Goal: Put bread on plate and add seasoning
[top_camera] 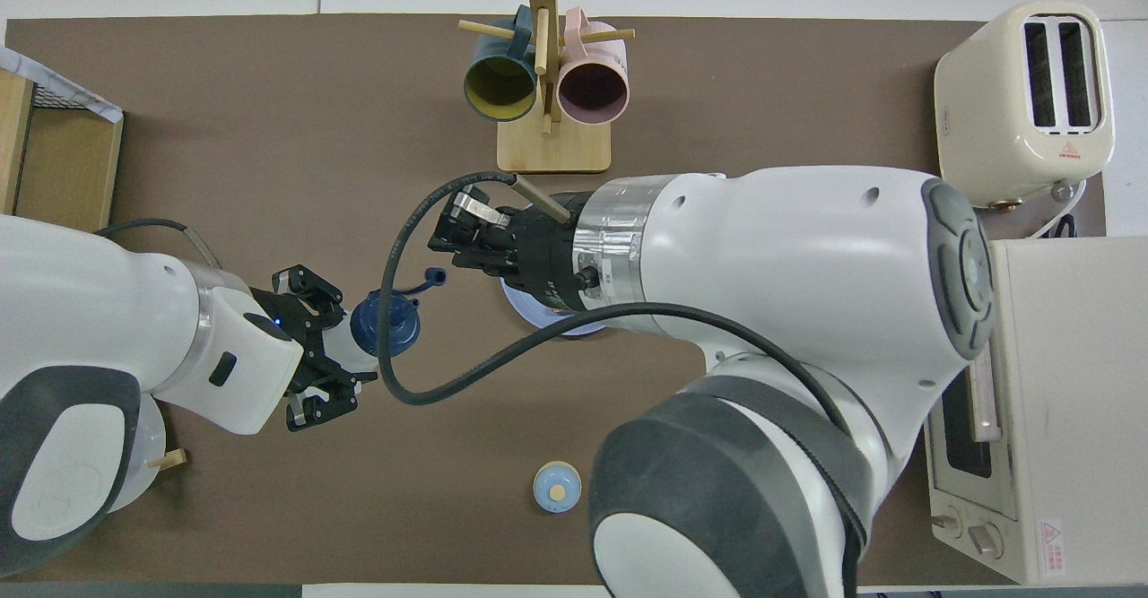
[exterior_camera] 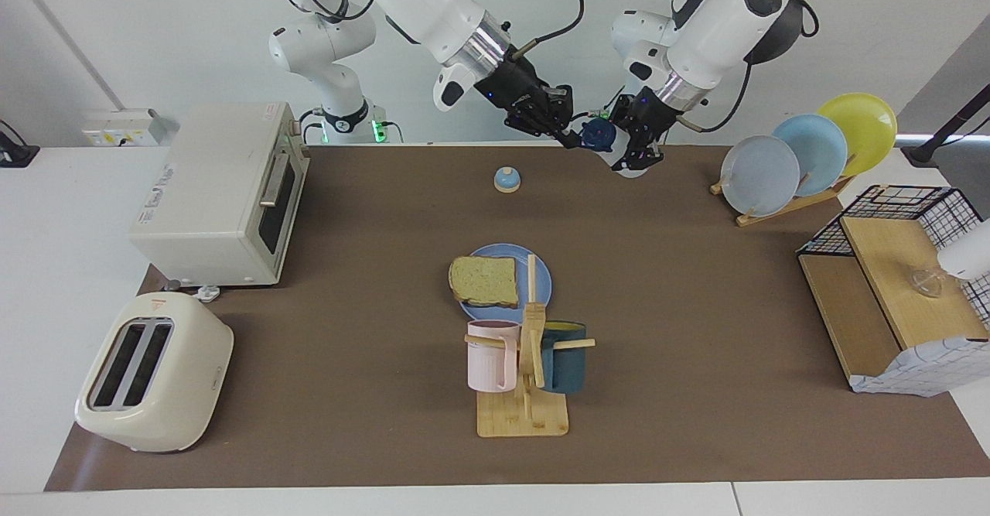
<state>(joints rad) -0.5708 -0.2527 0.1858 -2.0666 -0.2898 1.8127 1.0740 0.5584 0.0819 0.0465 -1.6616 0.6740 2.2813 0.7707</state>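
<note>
**Seasoning held aloft, bread already plated**

The left gripper clamps the seasoning, a translucent white bottle with a dark blue looped cap, well above the bell. The right gripper is at the cap; its fingers are slightly open. Bread lies on the plate, farther from the robots than the bell. Risk: an opposing pull could twist the bottle loose.

White glossy arms, silver wrist rings, black cables
</note>
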